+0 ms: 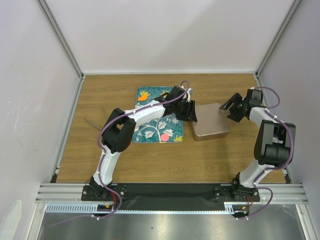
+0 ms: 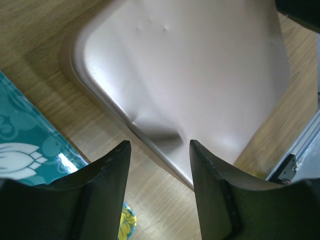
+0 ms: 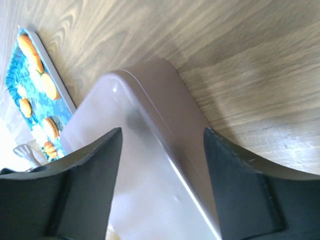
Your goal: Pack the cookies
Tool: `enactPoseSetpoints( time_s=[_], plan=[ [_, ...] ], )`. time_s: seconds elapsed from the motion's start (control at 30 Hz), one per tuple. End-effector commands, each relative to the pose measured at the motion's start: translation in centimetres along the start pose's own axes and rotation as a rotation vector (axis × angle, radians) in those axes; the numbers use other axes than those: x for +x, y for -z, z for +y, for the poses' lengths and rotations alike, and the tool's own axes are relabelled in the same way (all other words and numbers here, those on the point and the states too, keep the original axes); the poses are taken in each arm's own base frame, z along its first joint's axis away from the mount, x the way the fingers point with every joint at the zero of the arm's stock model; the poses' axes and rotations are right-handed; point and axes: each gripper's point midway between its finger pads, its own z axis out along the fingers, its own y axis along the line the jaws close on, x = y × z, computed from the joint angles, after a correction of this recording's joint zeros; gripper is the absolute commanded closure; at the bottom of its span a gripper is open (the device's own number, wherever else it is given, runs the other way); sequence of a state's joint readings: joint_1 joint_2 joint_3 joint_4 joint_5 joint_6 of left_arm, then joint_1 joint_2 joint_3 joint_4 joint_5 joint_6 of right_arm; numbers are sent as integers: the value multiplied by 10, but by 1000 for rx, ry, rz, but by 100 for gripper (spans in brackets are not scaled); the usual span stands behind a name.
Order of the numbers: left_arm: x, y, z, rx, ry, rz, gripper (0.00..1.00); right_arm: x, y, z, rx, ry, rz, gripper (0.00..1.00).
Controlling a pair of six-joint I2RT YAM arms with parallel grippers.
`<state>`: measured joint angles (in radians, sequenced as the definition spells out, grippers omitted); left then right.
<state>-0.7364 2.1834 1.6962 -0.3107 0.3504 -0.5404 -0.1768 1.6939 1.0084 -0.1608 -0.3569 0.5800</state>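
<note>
Step in hand, as judged: work on the tin (image 1: 211, 127), not yet any cookie transfer. The tin sits shut on the table (image 1: 150, 165), just right of the tray (image 1: 145, 132), with both arms brought to it.

Left gripper (image 2: 160, 150): at the tin's left edge, jaws apart, the edge showing in the gap between them. Nothing is held.

Right gripper (image 3: 162, 135): over the tin's far right corner, jaws wide and astride that corner. No grip is evident.

Cookies: one pink cookie (image 1: 164, 137) lies on the near edge of the tray. Orange ones can be made out too; the left arm covers part of the tray.

Next move, as judged: with cookies still outside, the lid wants lifting. That calls for one claw to steady the body while the other takes the lid by its rim, and the rim is shallow and rounded — a slip is likely.

Clearances: the tin's left edge is close to the tray's right edge, so the left claw has little side room. Bare table lies in front of the tin — the better place to set a lid. The right wall stands near the right arm's elbow.
</note>
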Motion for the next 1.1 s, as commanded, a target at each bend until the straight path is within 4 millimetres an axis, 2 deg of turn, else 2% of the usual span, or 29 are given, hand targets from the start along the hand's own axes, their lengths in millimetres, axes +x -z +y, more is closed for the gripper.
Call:
enactPoseSetpoints(
  time_s=[0.0,0.17,0.2,0.23,0.3,0.33,0.37,0.4,0.43,0.47,0.5,0.53,0.57,0.6,0.63,0.67,0.7,0.77,0.8,0.83,0.87,0.9,0.93,0.97,1.07],
  plan=[
    [-54,51,-37,25,-71,-162,43,-30,25,18,16,53,-79,27],
    [-80,87,-42,-17,-110,-254,40,-43,46,28,28,72,-127,24],
    [-85,93,-42,-25,-113,-271,40,-50,57,37,11,83,-157,23],
    [-91,107,-48,-20,-127,-297,39,-50,62,43,1,90,-164,22],
    [-95,121,-52,-29,-142,-319,39,-53,77,59,-27,109,-194,19],
    [-96,128,-55,-27,-148,-330,38,-56,92,72,-52,132,-229,18],
    [-97,145,-62,-17,-156,-356,38,-47,98,84,-69,162,-230,17],
    [-97,152,-66,-10,-161,-369,38,-47,105,90,-69,178,-252,13],
    [-95,159,-68,-6,-162,-379,38,-43,121,102,-91,207,-282,12],
    [-93,178,-75,10,-170,-411,37,-34,126,113,-99,240,-292,10],
    [-91,186,-78,18,-173,-422,37,-30,135,121,-114,265,-311,7],
    [-89,198,-81,23,-180,-439,36,-22,150,132,-141,298,-336,1],
    [-79,201,-77,17,-179,-429,31,-12,158,142,-160,329,-348,1],
    [-78,228,-88,43,-191,-475,30,-6,165,148,-179,341,-358,0],
    [-66,229,-80,35,-187,-473,30,0,180,155,-218,354,-384,0],
    [-59,237,-81,40,-191,-483,29,7,185,161,-240,367,-388,0],
    [-56,265,-89,60,-204,-538,29,19,190,170,-270,394,-386,0],
    [-35,272,-75,31,-200,-537,28,31,206,180,-305,418,-414,0],
    [-28,279,-73,24,-211,-544,28,43,211,189,-332,440,-410,0],
    [-23,301,-76,28,-228,-589,27,48,213,190,-336,450,-409,0],
    [-9,300,-63,-3,-228,-572,27,47,215,188,-312,447,-431,0],
    [-4,306,-55,-36,-248,-586,26,49,218,187,-310,449,-437,0],
    [1,322,-55,-42,-259,-624,23,55,218,187,-310,459,-430,0],
    [12,321,-43,-80,-258,-598,23,55,218,185,-300,457,-433,0],
    [28,333,-30,-126,-289,-609,23,56,218,177,-279,453,-432,0]
  ],
)
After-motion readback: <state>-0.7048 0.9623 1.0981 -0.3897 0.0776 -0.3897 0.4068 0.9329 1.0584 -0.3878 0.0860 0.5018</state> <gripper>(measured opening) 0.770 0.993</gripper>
